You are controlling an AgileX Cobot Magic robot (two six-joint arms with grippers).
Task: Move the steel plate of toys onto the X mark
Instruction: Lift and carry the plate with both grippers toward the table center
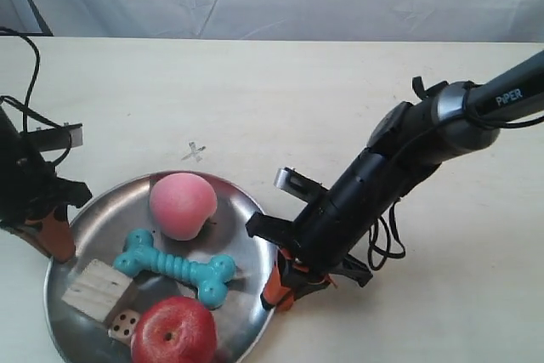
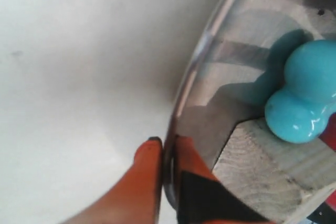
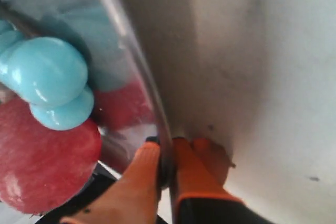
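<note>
The left gripper (image 2: 163,149) is closed on the rim of the steel plate (image 2: 210,45), one orange finger on each side. The right gripper (image 3: 166,153) is clamped likewise on the opposite rim. The peach (image 1: 182,205), bone (image 1: 174,266), block (image 1: 96,289), die (image 1: 124,324) and apple (image 1: 173,331) are held in the plate. The grasp is judged done (whether the plate is lifted cannot be told). The X mark (image 1: 195,152) lies uncovered just beyond the rim, so the carry remains. "PiPER" can be read on the right arm (image 1: 399,159).

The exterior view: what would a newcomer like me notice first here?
A shiny steel plate low in the exterior view carries a pink peach, a red apple and a turquoise bone. Orange-tipped claws pinch its rim from opposite sides: the left claw beside the wooden block, the right claw beside the apple. A faint X mark lies beyond the peach.
</note>
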